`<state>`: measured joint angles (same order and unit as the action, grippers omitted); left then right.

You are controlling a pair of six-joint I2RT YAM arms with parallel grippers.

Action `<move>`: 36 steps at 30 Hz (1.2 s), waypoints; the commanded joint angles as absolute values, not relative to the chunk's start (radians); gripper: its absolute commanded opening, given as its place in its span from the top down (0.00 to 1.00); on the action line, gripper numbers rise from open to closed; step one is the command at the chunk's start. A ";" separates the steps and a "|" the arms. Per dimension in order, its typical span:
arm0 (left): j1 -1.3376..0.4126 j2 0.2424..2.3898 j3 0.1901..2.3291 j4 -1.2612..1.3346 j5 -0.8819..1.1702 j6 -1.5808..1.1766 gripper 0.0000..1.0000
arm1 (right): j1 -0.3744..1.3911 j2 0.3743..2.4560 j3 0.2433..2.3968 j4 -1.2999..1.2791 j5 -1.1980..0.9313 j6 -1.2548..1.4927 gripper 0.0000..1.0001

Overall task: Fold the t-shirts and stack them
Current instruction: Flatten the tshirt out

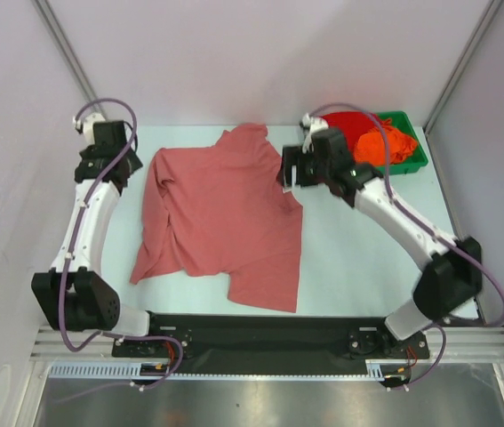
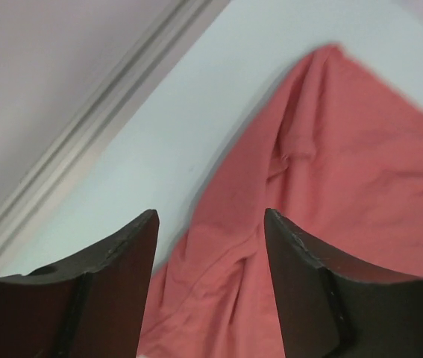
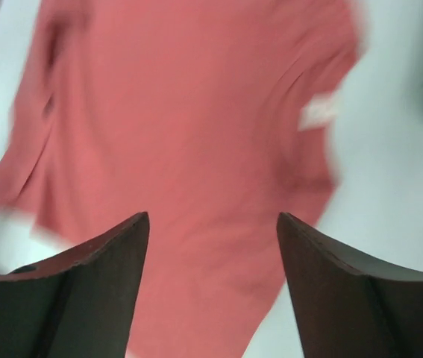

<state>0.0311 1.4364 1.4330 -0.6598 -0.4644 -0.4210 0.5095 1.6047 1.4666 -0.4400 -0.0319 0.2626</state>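
Observation:
A large salmon t-shirt [image 1: 220, 218] lies spread out, a bit rumpled, in the middle of the table. Its left edge [image 2: 330, 171] shows in the left wrist view, and its body [image 3: 189, 127] fills the blurred right wrist view. My left gripper [image 1: 130, 165] [image 2: 211, 216] hovers open above the shirt's upper left edge, holding nothing. My right gripper [image 1: 286, 169] [image 3: 212, 216] is open and empty over the shirt's upper right edge. A bright red t-shirt [image 1: 348, 124] and an orange t-shirt [image 1: 385, 142] lie bunched in the green tray [image 1: 416, 158].
The green tray stands at the back right corner, just behind my right arm. White walls with metal rails [image 2: 99, 112] close in the table on the left, back and right. Bare table [image 1: 358, 258] lies right of the salmon shirt.

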 commanded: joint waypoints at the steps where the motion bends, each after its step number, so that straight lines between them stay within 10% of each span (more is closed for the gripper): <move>1: 0.032 1.408 1.281 -0.811 -0.465 -0.544 0.36 | 0.563 1.423 1.194 -0.428 -0.271 0.386 0.27; 9: 0.034 1.422 1.011 -0.842 -0.348 -0.804 0.33 | 0.716 1.325 0.904 -0.324 -0.345 0.419 0.32; 16: 0.035 1.281 0.963 -0.813 -0.373 -0.828 0.36 | 0.799 1.482 0.845 -0.150 -0.361 0.511 0.66; 36: 0.009 1.255 0.959 -0.764 -0.449 -0.672 0.25 | 0.718 1.927 1.055 -0.506 0.336 0.600 0.42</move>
